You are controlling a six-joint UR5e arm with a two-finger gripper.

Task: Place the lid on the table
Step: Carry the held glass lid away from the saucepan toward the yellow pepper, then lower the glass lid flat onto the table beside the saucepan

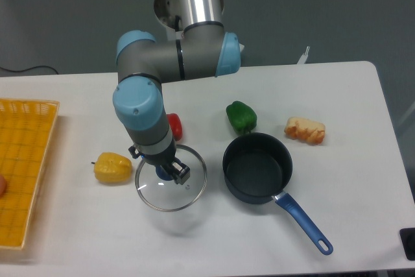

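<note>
even bright overhead light; soft shadow under lid (pixel 171 183) on table (pixel 363 95); slightly soft focus.

Place: a robot lab, not a real kitchen.
Robot: a big arm (pixel 175 63) stands at a white counter (pixel 350 95).
Wall: plain grey.
Food: toy peppers (pixel 241 116) lie about.

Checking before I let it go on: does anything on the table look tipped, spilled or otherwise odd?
Nothing stands out. The gripper holds the lid by its knob beside the empty saucepan, which sits upright. The yellow pepper, green pepper and bread lie apart on the table, with no spill visible.
</note>
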